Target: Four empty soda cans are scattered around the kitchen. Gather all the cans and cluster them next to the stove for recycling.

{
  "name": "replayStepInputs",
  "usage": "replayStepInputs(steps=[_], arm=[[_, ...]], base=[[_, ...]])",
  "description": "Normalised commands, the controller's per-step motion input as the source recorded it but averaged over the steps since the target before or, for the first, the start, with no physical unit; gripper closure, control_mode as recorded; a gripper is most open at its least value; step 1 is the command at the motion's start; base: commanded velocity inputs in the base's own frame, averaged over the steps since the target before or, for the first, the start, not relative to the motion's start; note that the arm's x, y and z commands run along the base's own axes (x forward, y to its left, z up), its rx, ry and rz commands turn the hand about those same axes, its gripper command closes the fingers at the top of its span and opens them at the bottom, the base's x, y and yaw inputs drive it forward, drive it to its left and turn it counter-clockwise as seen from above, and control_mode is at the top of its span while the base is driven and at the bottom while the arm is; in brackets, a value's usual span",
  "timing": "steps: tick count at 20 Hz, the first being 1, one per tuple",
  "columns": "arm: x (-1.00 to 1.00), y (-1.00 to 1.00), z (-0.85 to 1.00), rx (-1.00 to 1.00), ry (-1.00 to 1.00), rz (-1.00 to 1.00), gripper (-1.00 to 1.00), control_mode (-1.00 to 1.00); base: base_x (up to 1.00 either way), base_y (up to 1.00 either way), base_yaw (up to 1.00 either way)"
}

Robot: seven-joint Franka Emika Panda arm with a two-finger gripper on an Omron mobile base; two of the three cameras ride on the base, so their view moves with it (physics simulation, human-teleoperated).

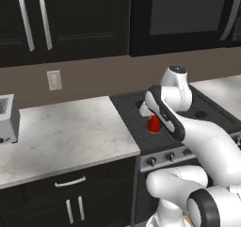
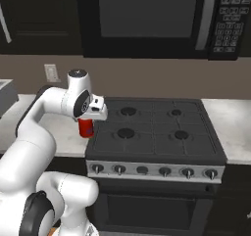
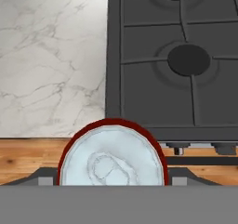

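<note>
Marble counter (image 1: 66, 132) met the stove (image 2: 157, 127) below me; my gripper (image 2: 87, 121) gripped a red soda can (image 2: 86, 127) above that seam.

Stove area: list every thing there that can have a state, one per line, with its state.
red soda can: upright, held in the gripper above the stove's left edge
gripper: shut on the can
stove: burners unlit, grates bare, oven door shut
microwave: door shut
counter drawer: shut
upper cabinet: doors shut
</note>
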Motion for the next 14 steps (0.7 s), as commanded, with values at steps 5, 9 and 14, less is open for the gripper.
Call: replayStepInputs(steps=[5, 9, 14], arm=[[0.0, 0.0, 0.0, 0.0, 0.0, 0.0, 1.0, 1.0], [0.0, 0.0, 0.0, 0.0, 0.0, 0.0, 1.0, 1.0], [0.0, 0.0, 0.0, 0.0, 0.0, 0.0, 1.0, 1.0]], base=[[0.21, -0.6, 0.0], [0.23, -0.59, 0.0], [0.23, -0.59, 0.0]])
